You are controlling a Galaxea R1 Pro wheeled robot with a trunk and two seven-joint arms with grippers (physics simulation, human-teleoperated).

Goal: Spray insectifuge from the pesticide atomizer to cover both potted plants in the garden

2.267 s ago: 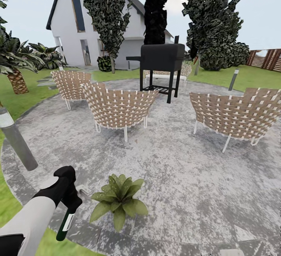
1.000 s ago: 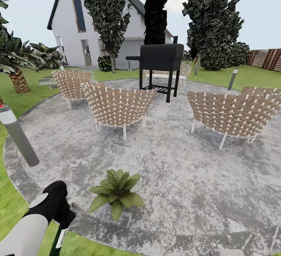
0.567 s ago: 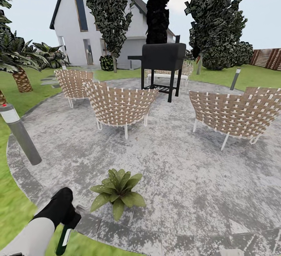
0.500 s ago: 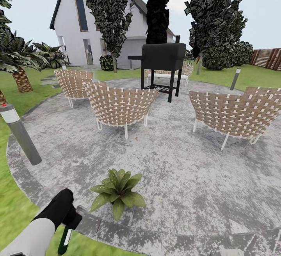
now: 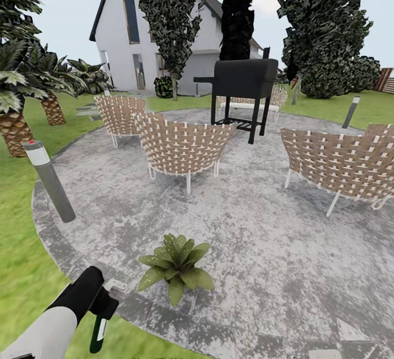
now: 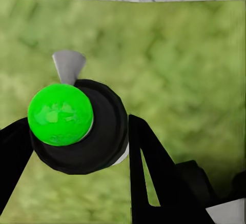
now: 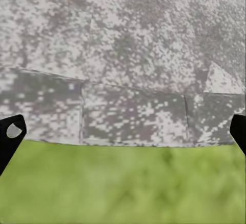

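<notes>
Before us the patio (image 5: 262, 227) spreads round and grey, with lawn (image 5: 22, 260) wrapping its near and left edge, woven chairs (image 5: 183, 148) and a black grill (image 5: 243, 82) farther off. One plant (image 5: 176, 264) sits low on the patio near its near-left rim. Just left of it our left gripper (image 5: 104, 312) is clamped on the atomizer (image 5: 100, 333), whose dark body hangs down over the grass; from the wrist we see its green cap (image 6: 60, 114) between the fingers (image 6: 154, 167). The right gripper (image 7: 123, 131) hangs spread wide over the patio edge. The bottle is upright, its nozzle pointing out over the patio toward the plant, but we see no second plant.
</notes>
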